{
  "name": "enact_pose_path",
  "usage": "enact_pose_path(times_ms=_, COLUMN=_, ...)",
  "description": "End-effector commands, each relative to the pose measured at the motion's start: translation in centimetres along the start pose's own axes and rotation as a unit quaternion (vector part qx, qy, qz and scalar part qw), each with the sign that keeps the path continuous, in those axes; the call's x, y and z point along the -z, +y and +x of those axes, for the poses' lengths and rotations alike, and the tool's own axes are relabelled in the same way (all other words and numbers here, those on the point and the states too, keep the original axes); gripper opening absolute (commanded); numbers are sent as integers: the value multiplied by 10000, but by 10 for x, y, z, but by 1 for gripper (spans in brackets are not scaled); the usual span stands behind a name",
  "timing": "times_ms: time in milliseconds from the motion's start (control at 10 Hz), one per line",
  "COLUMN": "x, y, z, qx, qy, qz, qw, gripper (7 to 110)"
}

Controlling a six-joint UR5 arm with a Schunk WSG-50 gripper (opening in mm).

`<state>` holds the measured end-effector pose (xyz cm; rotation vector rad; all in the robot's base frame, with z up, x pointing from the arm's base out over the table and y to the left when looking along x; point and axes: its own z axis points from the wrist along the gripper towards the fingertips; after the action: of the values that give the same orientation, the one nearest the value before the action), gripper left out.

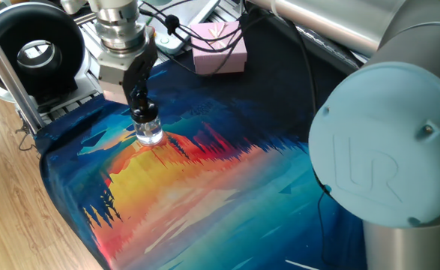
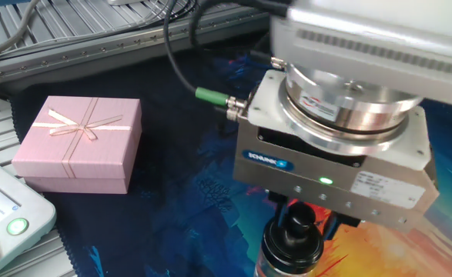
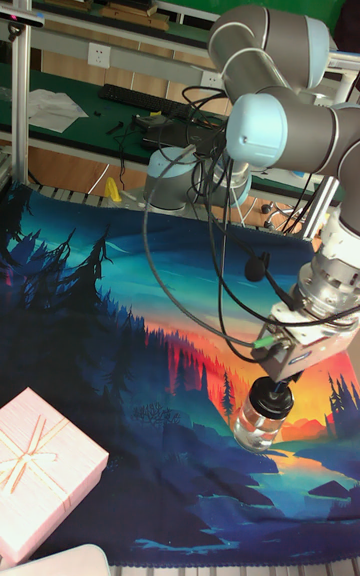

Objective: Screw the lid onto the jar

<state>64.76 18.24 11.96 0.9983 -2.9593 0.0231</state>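
Observation:
The jar (image 1: 151, 133) is a tiny clear glass bottle standing upright on the colourful mat (image 1: 220, 195). It also shows as the jar (image 3: 257, 430) in the tall fixed view and, just at the bottom edge, as the jar (image 2: 274, 266). The black lid (image 1: 145, 115) sits on its neck, seen close as the lid (image 2: 296, 232) with its knob top. My gripper (image 1: 142, 106) comes straight down from above and is shut on the lid (image 3: 268, 399). The gripper (image 2: 301, 214) body hides most of the fingers; the gripper (image 3: 273, 388) hangs right over the jar.
A pink gift box (image 1: 220, 46) lies behind the jar; the same box (image 2: 79, 143) is left of the gripper. A black round device (image 1: 32, 46) and a metal frame stand at the back left. A control box with a green button (image 2: 15, 227) sits beyond the mat's corner.

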Motion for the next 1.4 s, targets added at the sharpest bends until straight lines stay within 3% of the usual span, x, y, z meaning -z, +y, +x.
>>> enact_pose_path(times_ms=0, x=0, y=11, z=-6, qx=1005, qy=-185, qz=-42, qw=9948, gripper=44)
enact_pose_path(times_ms=100, x=-1, y=9, z=-9, qx=1095, qy=-280, qz=104, qw=9935, gripper=44)
enact_pose_path(times_ms=600, x=-4, y=2, z=-13, qx=1847, qy=-484, qz=289, qw=9812, gripper=44)
enact_pose_path(times_ms=800, x=-10, y=-1, z=-12, qx=2054, qy=-644, qz=226, qw=9763, gripper=44)
enact_pose_path(times_ms=1300, x=-6, y=-2, z=-7, qx=2215, qy=-698, qz=188, qw=9725, gripper=44)
